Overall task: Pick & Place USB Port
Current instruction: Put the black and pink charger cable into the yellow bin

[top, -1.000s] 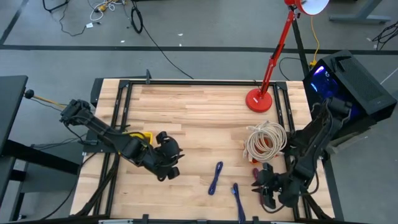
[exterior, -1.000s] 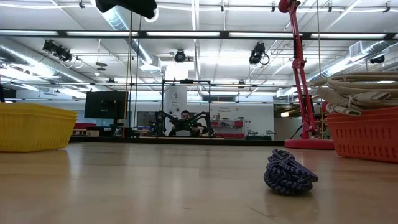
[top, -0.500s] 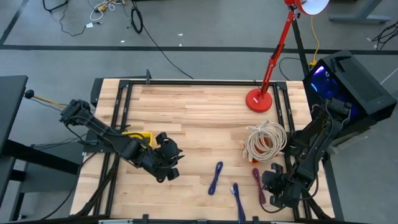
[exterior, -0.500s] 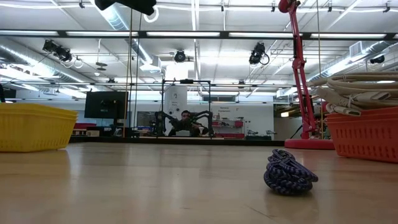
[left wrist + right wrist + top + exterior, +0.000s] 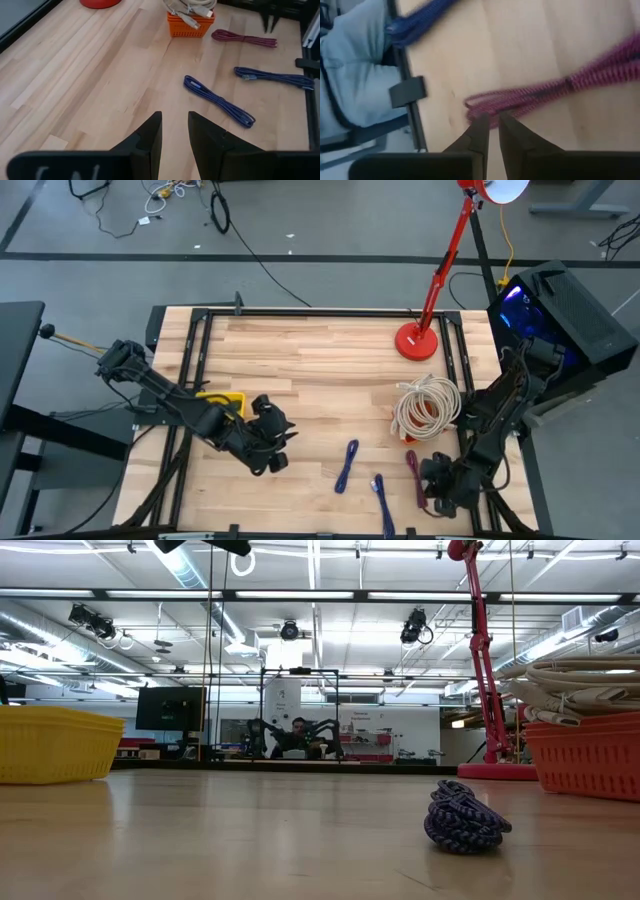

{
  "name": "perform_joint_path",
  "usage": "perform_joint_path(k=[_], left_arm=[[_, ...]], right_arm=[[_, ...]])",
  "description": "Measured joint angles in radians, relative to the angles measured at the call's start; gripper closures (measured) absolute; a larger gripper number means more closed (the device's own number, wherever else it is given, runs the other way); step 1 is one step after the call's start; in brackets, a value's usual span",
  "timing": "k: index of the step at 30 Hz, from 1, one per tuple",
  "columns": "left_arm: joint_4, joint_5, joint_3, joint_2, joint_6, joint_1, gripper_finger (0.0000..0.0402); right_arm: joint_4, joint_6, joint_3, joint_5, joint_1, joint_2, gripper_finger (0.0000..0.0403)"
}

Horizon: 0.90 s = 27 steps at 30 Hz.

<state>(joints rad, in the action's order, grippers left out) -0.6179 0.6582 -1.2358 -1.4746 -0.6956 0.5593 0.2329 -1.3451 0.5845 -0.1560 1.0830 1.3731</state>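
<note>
A maroon cable (image 5: 415, 472) lies on the table near its right near corner. One blue cable (image 5: 346, 465) lies left of it, and another blue cable (image 5: 383, 492) lies nearer the near edge. My right gripper (image 5: 428, 485) hovers low over the maroon cable's near end. In the right wrist view its fingers (image 5: 480, 131) stand a narrow gap apart, just short of the cable's looped end (image 5: 480, 105). My left gripper (image 5: 270, 438) waits raised above the table beside the yellow basket (image 5: 225, 400). It is slightly open in the left wrist view (image 5: 174, 120) and holds nothing.
An orange basket (image 5: 428, 408) heaped with white cables stands just beyond the maroon cable. The red lamp's base (image 5: 415, 340) sits toward the far right. Black rails run along the table's edges (image 5: 190, 380). Bare wood lies between the baskets. Light-blue cloth (image 5: 355, 75) shows past the table's edge.
My right gripper has moved toward the table's right and near edges, uncovering the maroon cable that it stood over, then eased back toward the cable's near end. My left gripper has risen a little. No cable has moved.
</note>
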Motion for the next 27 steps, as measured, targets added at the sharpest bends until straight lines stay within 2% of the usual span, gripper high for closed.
perform_joint_path(k=[2,4,19,27], left_arm=[[0.005,0.000,0.000,0.000,0.000,0.008,0.0303],[0.007,0.000,0.000,0.000,-0.004,0.012,0.0303],[0.018,0.003,0.000,0.000,-0.018,0.028,0.0303],[0.019,0.003,0.000,0.000,-0.019,0.028,0.0303]], right_arm=[[-0.076,-0.028,-0.044,0.050,-0.008,0.000,0.0356],[-0.127,-0.028,-0.060,0.056,-0.008,0.000,0.0350],[-0.171,-0.037,-0.115,-0.004,-0.019,0.000,0.0292],[-0.142,-0.031,-0.115,0.018,-0.045,0.000,0.0284]])
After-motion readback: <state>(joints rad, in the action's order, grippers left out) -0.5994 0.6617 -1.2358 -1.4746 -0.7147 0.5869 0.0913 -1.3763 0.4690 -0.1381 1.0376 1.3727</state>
